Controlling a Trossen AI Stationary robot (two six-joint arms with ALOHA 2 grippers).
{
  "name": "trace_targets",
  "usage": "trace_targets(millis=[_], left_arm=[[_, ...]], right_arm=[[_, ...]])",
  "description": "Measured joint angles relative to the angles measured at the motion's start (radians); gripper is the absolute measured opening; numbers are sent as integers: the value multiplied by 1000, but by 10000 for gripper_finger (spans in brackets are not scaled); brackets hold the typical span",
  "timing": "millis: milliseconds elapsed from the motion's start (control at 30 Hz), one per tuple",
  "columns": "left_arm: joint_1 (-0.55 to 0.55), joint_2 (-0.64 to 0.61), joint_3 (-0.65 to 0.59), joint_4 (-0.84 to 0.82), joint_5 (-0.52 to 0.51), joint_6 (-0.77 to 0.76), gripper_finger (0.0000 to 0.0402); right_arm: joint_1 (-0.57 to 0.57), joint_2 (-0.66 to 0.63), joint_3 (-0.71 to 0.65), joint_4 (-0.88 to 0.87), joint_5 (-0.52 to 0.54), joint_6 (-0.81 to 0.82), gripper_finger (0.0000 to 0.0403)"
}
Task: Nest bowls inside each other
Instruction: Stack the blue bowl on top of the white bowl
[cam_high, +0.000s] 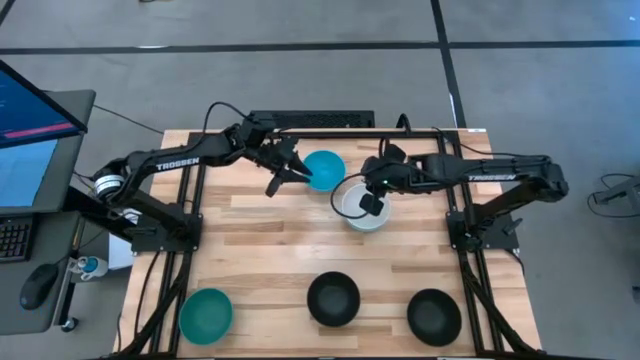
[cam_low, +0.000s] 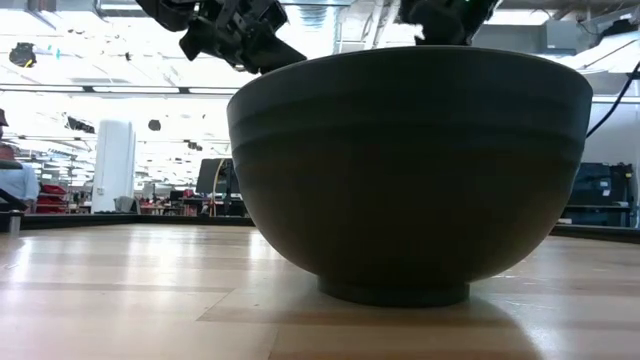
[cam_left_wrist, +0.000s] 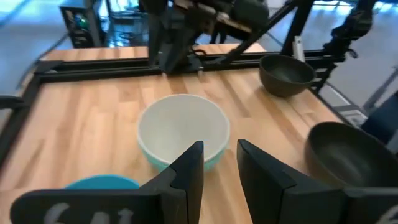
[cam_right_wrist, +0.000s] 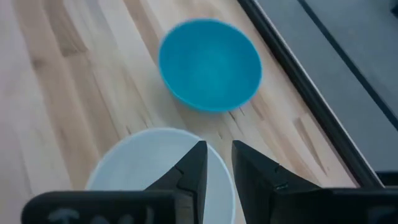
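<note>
A white bowl (cam_high: 355, 207) (cam_left_wrist: 180, 124) (cam_right_wrist: 149, 171) sits nested in a cyan bowl, whose wall (cam_left_wrist: 155, 163) shows below it, at the table's middle far part. A second cyan bowl (cam_high: 324, 169) (cam_right_wrist: 209, 62) stands alone beside it. My right gripper (cam_high: 372, 203) (cam_right_wrist: 217, 158) hovers over the white bowl's rim, fingers a narrow gap apart, touching nothing. My left gripper (cam_high: 290, 175) (cam_left_wrist: 219, 162) hangs just left of the lone cyan bowl, fingers likewise narrowly apart. Two black bowls (cam_high: 333, 298) (cam_high: 434, 316) and a teal bowl (cam_high: 206, 313) stand along the near edge.
In the low view one black bowl (cam_low: 410, 170) fills most of the picture. Black frame rails (cam_high: 190, 200) (cam_high: 460, 200) run along both table sides and the far edge. A monitor and mouse sit off the table's left. Bare wood lies between the far bowls and the near row.
</note>
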Motion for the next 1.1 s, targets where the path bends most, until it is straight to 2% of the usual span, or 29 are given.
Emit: trace_targets(millis=[367, 533, 700, 900, 1100], left_arm=[[31, 50, 0, -18, -30, 33, 87], [37, 52, 0, -16, -15, 36, 87], [37, 52, 0, -26, -23, 43, 87], [29, 51, 0, -139, -123, 134, 87], [29, 51, 0, -126, -203, 163, 86]], right_arm=[[-41, 46, 0, 80, -7, -103, 98], [-66, 42, 0, 103, -59, -150, 98], [-82, 43, 0, 105, -64, -158, 98], [-101, 43, 0, 139, -75, -159, 98], [-100, 43, 0, 210, -200, -183, 98]])
